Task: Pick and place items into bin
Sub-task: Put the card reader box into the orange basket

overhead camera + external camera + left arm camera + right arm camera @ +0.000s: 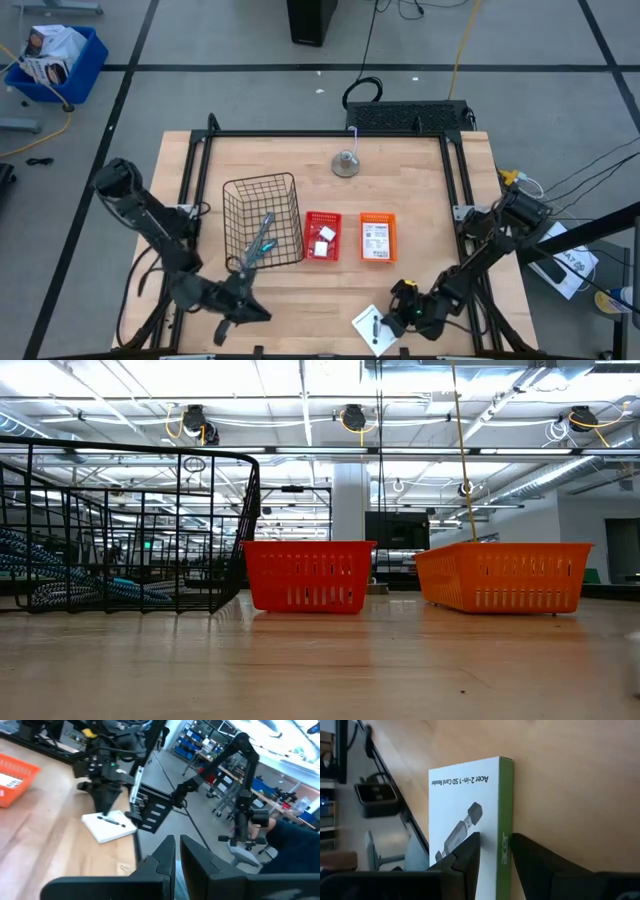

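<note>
right gripper (pixel 492 852) jaws part open at flat white card-reader box (pixel 467 805) at table (pixel 420 210) edge | risk: thin edge grip slips | left gripper (pixel 177 852) jaws together, idle

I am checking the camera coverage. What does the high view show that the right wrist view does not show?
Only the high view shows the black wire basket with the blue-and-grey cords inside, the red bin, the orange bin, and the left gripper, shut near the table's front edge. Only the right wrist view shows the box's print clearly, an SD card reader picture. Both show the white box at the front edge with the right gripper at it.
</note>
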